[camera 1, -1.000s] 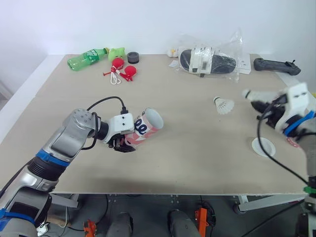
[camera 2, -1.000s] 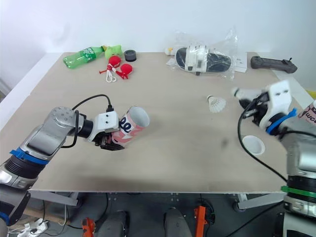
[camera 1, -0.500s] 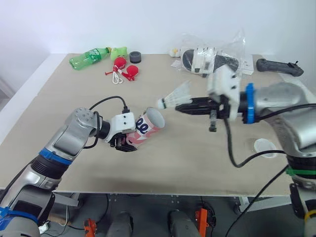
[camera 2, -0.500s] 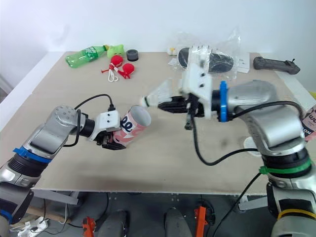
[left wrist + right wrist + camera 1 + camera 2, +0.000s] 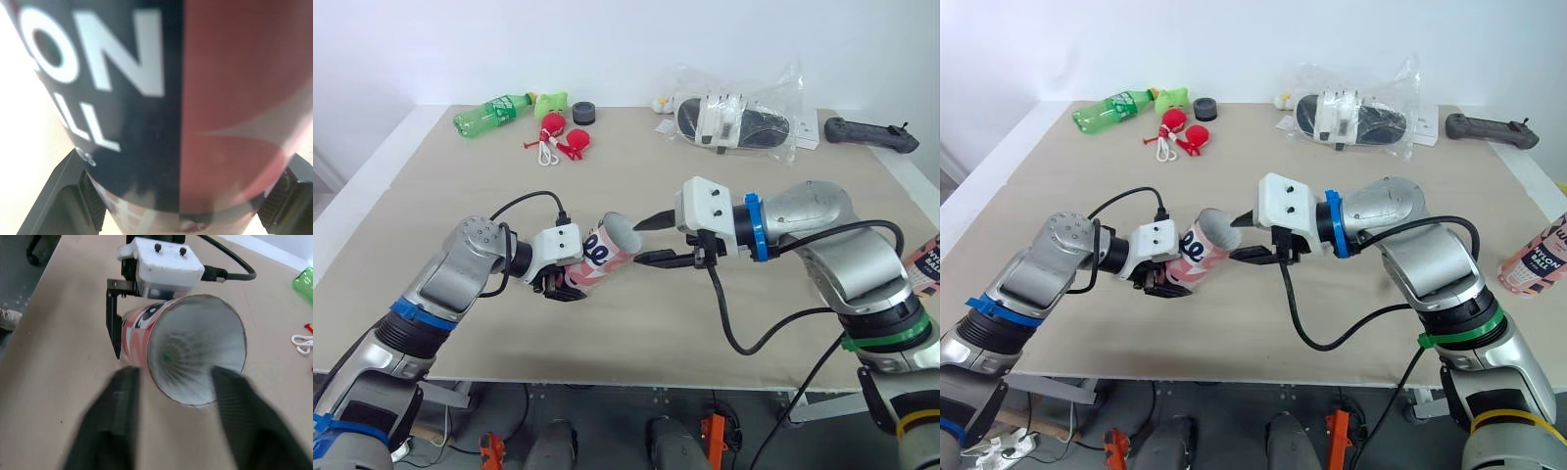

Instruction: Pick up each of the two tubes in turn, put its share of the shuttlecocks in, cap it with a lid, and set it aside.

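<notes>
A red and pink tube (image 5: 602,253) with dark lettering lies tilted in my left gripper (image 5: 563,282), which is shut on its lower body; the open mouth (image 5: 625,233) faces right. My right gripper (image 5: 652,241) stands open just in front of that mouth, one finger above and one below, nothing between them. In the right wrist view the fingers (image 5: 110,426) straddle the tube's mouth (image 5: 195,350), and feather ribs of a shuttlecock seem to show deep inside. A second pink tube (image 5: 925,259) stands at the table's right edge.
Along the far edge lie a green bottle (image 5: 489,111), red toys with a white cord (image 5: 558,139), a black puck (image 5: 579,115), a plastic bag with a sandal (image 5: 734,117) and a black handle (image 5: 862,130). My right arm spans the table's middle right.
My right arm swung from the right edge to the tube's mouth carrying a shuttlecock, then opened; the shuttlecock is no longer between its fingers. The left arm kept still.
</notes>
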Robot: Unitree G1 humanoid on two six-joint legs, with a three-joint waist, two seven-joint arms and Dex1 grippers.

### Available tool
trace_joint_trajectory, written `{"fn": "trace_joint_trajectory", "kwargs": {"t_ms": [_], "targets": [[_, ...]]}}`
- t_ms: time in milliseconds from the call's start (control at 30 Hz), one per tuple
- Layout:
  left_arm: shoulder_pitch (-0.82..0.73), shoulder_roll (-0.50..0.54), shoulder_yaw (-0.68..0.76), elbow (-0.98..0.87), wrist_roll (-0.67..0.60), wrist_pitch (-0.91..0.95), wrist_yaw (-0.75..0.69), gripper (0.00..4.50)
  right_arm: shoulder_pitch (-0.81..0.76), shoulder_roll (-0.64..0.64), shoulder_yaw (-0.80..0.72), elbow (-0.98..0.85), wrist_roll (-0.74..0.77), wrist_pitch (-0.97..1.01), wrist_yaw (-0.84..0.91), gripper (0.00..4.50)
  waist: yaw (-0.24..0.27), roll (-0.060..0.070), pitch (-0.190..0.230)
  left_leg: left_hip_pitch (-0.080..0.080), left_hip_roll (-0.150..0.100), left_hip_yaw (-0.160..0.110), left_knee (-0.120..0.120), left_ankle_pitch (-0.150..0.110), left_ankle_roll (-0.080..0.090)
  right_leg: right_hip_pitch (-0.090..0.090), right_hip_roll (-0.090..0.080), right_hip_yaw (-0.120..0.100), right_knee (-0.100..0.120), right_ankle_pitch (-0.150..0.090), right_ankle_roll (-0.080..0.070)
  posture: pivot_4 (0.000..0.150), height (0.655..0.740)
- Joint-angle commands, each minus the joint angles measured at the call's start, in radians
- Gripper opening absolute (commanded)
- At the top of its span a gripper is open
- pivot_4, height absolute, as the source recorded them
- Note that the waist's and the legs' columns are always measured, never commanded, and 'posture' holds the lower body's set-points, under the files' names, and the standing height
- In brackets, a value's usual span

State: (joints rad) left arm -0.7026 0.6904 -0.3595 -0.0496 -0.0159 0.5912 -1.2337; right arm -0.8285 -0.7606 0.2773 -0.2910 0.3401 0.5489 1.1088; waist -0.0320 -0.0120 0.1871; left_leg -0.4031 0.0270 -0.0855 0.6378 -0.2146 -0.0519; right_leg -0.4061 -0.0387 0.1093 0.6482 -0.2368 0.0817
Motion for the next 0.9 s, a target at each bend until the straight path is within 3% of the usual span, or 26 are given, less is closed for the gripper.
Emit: {"fn": "trace_joint_trajectory", "kwargs": {"t_ms": [33, 267, 367, 467, 900], "targets": [[0.017, -0.018, -0.043, 0.003, 0.000, 0.001, -0.005, 3.13, -0.004, -0.017, -0.116, -0.047, 0.051, 0.059, -0.033, 4.37, 0.001, 0.000, 0.000, 0.000, 0.000, 0.000, 0.000, 0.000, 0.000, 0.000, 0.000, 0.000, 0.000, 0.000, 0.000, 0.150, 0.7400], [0.022, -0.015, -0.037, -0.001, -0.001, 0.004, -0.004, 3.13, 0.155, -0.065, -0.258, 0.046, -0.060, 0.140, -0.270, 4.48, 0.008, -0.002, -0.001, 0.000, 0.000, 0.000, 0.000, 0.000, 0.000, 0.000, 0.000, 0.000, 0.000, 0.000, 0.000, 0.150, 0.7400], [0.026, -0.013, -0.035, -0.002, -0.004, 0.004, -0.004, 3.13, 0.185, 0.018, -0.338, 0.152, -0.132, 0.246, -0.511, 4.48, 0.006, -0.002, -0.001, 0.000, 0.000, 0.000, 0.000, 0.000, 0.000, 0.000, 0.001, 0.000, 0.000, 0.000, -0.001, 0.150, 0.7400], [0.028, -0.013, -0.035, -0.001, -0.002, 0.001, -0.003, 3.13, 0.205, 0.072, -0.345, 0.208, -0.196, 0.281, -0.641, 4.48, 0.006, -0.002, -0.001, 0.000, 0.000, 0.001, 0.000, 0.001, 0.001, -0.001, 0.000, 0.001, 0.000, 0.001, -0.001, 0.150, 0.7400], [0.037, 0.000, -0.029, -0.017, -0.002, 0.009, -0.003, 3.13, 0.133, 0.286, -0.376, 0.560, -0.272, 0.127, -0.909, 4.48, 0.000, -0.001, -0.001, 0.000, 0.000, 0.001, -0.001, 0.001, 0.001, -0.001, 0.001, 0.001, 0.000, 0.001, 0.000, 0.150, 0.7400]]}}
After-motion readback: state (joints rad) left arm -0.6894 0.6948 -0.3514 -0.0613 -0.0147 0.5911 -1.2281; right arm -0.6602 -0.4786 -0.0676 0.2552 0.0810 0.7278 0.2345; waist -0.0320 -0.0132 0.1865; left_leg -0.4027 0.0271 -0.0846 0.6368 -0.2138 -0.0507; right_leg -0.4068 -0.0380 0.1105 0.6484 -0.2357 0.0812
